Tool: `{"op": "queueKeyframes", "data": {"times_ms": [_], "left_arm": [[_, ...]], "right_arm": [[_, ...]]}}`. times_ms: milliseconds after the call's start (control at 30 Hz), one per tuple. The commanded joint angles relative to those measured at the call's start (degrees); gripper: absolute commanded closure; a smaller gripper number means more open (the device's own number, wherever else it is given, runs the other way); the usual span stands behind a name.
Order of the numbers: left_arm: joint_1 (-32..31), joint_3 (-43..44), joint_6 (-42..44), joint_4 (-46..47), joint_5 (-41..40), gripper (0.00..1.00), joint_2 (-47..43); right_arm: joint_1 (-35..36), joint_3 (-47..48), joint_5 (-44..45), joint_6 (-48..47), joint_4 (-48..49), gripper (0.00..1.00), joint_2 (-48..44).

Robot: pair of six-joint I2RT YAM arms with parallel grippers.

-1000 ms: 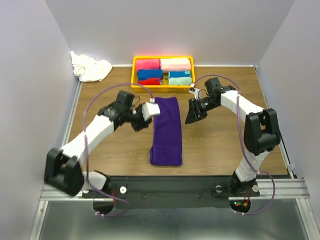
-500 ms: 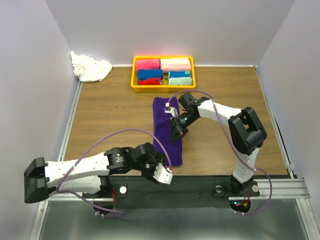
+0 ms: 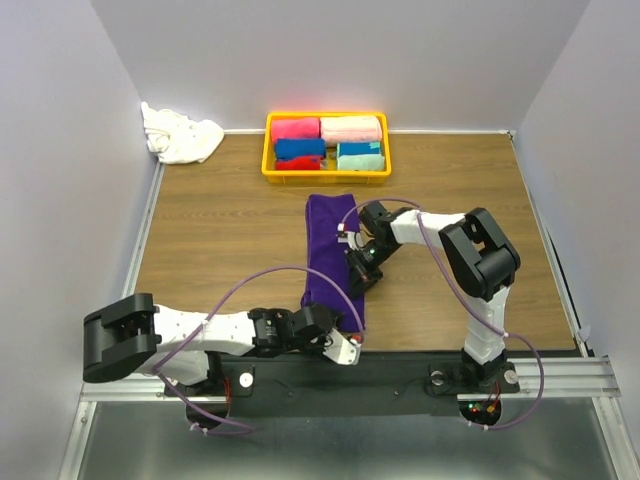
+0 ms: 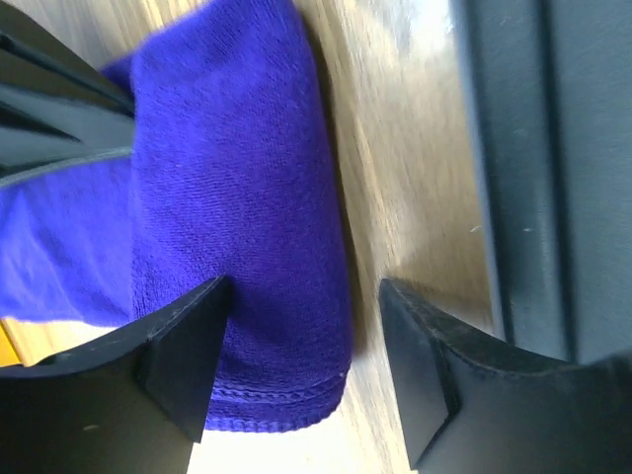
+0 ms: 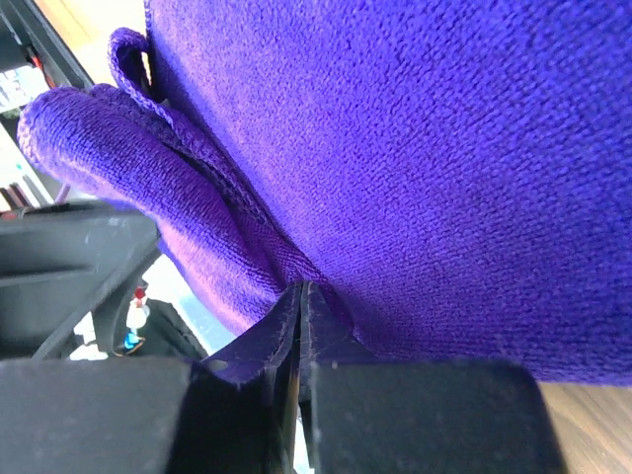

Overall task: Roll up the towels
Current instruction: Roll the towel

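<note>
"How far along is the rolling?"

"Neither is rolled, I'd judge. The white towel (image 3: pixel 180 135) lies crumpled at the ten-o'clock corner of the table (image 3: pixel 230 225). The purple towel (image 3: pixel 333 262) lies flat at centre, running twelve to six."

"And the arms?"

"The left gripper (image 3: pixel 338 343) reaches low along the near edge to the towel's six-o'clock end, jaws apart, straddling its corner. The right gripper (image 3: pixel 362 270) bends inward to the three-o'clock edge, pinched closed on a fold of purple cloth."
</note>
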Motion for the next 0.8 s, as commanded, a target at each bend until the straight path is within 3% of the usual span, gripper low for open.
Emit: {"op": "queueKeyframes", "data": {"times_ms": [0, 100, 200, 233, 333, 400, 433, 533, 767], "left_arm": [[-0.3, -1.7, -0.2, 7.7, -5.2, 0.39, 2.4], [-0.2, -1.5, -1.1, 5.6, -2.1, 0.62, 2.3], [-0.2, 0.6, -1.1, -1.1, 8.2, 0.70, 0.3], [0.0, 1.4, -0.5, -4.0, 11.1, 0.73, 0.0], [3.0, 4.5, -0.3, -8.3, 19.4, 0.78, -0.5], [5.1, 6.5, -0.6, -11.3, 25.1, 0.80, 0.8], [6.3, 7.6, -1.1, -12.2, 27.1, 0.80, 1.6], [15.5, 14.8, -1.6, -18.3, 35.7, 0.80, 7.1], [27.7, 28.9, 1.7, -32.2, 52.8, 0.81, 22.1]], "right_arm": [[0.4, 1.1, 7.5, -1.2, 4.2, 0.95, 1.1], [-0.3, 1.5, 8.8, -1.1, 4.0, 0.91, -2.3], [-4.2, 3.9, 9.2, -0.3, 3.7, 0.79, -7.4], [-5.6, 5.2, 8.8, -0.2, 3.6, 0.60, -8.5], [-13.9, 11.3, 8.4, -0.6, 3.4, 0.18, -13.9], [-15.8, 14.8, 8.9, -2.8, 3.2, 0.14, -16.6], [-16.4, 15.5, 9.5, -3.4, 3.2, 0.08, -19.2], [-17.6, 18.4, 8.9, -10.3, -0.3, 0.02, -22.9], [-17.5, 15.7, 5.9, -24.9, -12.5, 0.02, -32.7]]}}
